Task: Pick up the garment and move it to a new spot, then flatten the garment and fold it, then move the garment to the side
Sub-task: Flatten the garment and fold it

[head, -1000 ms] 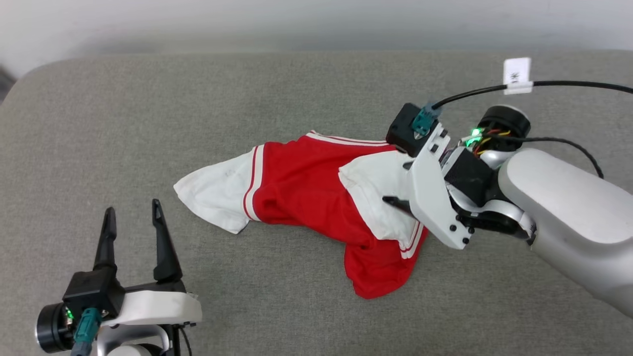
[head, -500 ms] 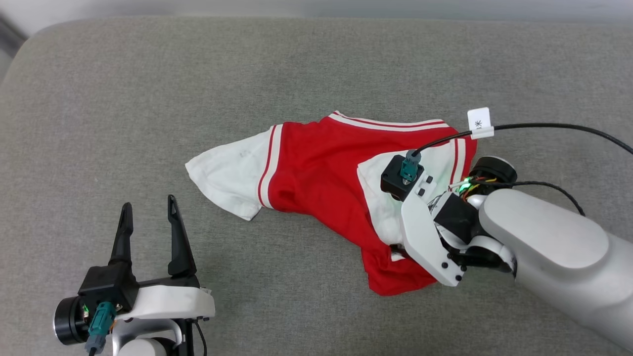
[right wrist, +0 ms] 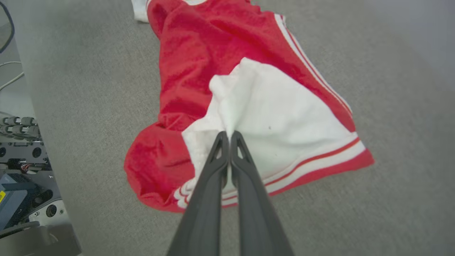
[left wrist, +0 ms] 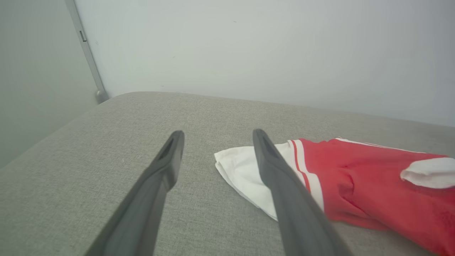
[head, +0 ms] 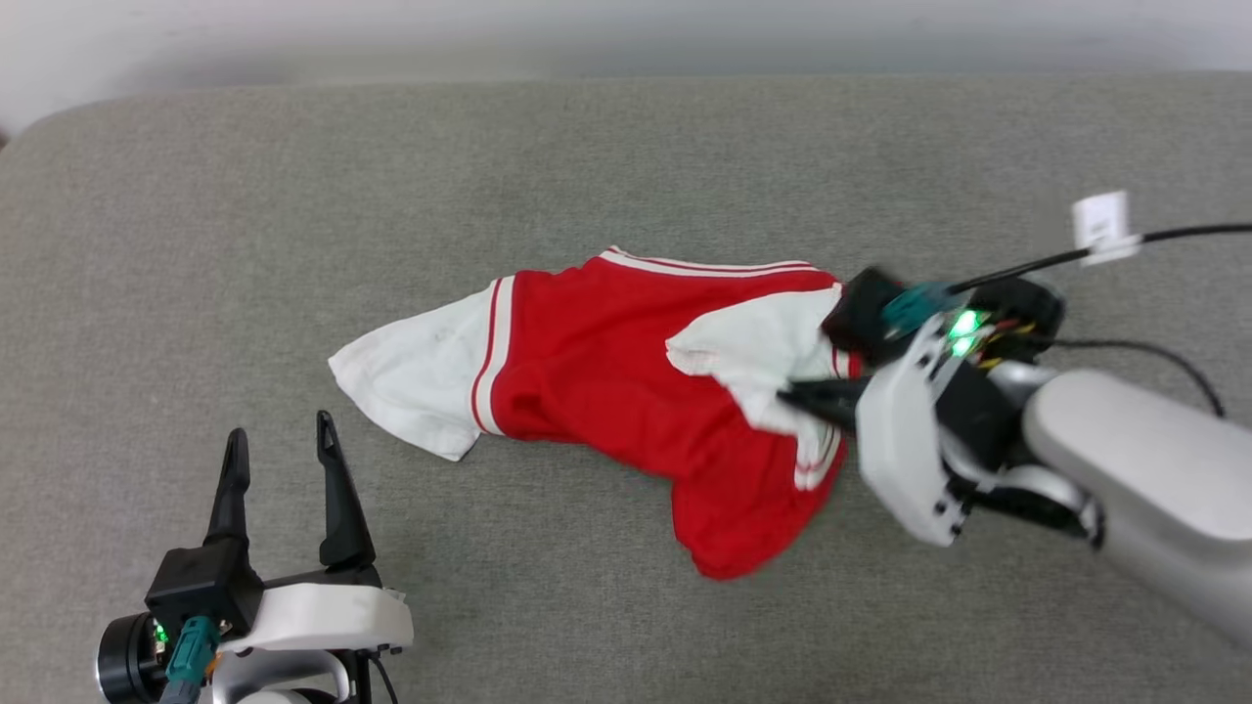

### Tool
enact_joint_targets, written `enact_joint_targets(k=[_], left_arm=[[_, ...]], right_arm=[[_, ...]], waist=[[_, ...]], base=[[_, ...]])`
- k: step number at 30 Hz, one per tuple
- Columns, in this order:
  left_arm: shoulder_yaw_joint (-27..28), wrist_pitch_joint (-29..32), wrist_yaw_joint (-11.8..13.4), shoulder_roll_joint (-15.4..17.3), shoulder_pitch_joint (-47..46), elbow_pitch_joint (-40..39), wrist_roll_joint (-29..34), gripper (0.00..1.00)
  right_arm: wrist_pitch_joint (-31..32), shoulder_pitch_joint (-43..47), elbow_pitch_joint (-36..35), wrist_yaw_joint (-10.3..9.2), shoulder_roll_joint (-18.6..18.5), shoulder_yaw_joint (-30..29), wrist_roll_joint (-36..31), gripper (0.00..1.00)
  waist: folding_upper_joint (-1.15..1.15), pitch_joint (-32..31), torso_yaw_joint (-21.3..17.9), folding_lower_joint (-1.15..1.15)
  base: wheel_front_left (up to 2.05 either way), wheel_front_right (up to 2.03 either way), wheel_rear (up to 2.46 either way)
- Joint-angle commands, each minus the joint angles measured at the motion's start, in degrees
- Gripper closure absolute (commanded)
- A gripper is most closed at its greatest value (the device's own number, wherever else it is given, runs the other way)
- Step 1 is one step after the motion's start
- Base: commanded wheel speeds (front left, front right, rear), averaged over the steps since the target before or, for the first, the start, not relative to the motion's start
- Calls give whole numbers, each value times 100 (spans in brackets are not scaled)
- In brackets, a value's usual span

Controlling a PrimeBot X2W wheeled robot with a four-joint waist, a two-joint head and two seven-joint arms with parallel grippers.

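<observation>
The garment [head: 606,381], a red T-shirt with white sleeves and striped trim, lies crumpled on the grey cushion [head: 587,176]. My right gripper [head: 792,396] reaches in from the right and is shut on the shirt's right white sleeve [head: 758,352]. In the right wrist view the two fingers [right wrist: 217,160] meet on a pinched ridge of that white sleeve [right wrist: 263,106] of the garment [right wrist: 199,49]. My left gripper [head: 279,450] stands open at the lower left, short of the left white sleeve [head: 411,367]. In the left wrist view that gripper [left wrist: 215,137] has nothing between its fingers, the garment [left wrist: 362,177] lying to the right.
A black cable with a white tag [head: 1100,223] runs off to the right from the right wrist. A pale wall [left wrist: 249,46] rises behind the cushion's far edge. The robot's base and wiring [right wrist: 17,177] show beside the cushion's near edge.
My right gripper has shut on the white sleeve, pinching the cloth up. The head camera has shifted between frames. The left gripper stays open in place.
</observation>
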Motion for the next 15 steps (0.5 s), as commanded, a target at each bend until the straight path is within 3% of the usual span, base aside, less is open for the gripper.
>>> enact_joint_targets(k=[1, 10, 13, 15], left_arm=[[33, -14, -12, -12, 89, -30, 12, 0], [-8, -14, -55, -41, 70, -73, -20, 0], [-75, -14, -70, -43, -16, -79, -50, 0], [-176, -14, -48, -42, -142, -34, -120, 0]], right_arm=[[-205, -98, -115, -4, -164, -162, 38, 100], [-637, -246, 0, -4, -555, -1146, 251, 100], [-638, -431, 456, -4, -563, -1389, 133, 100], [-468, -516, 1411, -4, -343, -1452, -8, 100]], waist=[[0, -59, -78, 0], [0, 18, -117, 0], [0, 141, -47, 0], [0, 337, 89, 0]], base=[[0, 0, 0], [0, 0, 0], [0, 0, 0], [0, 0, 0]])
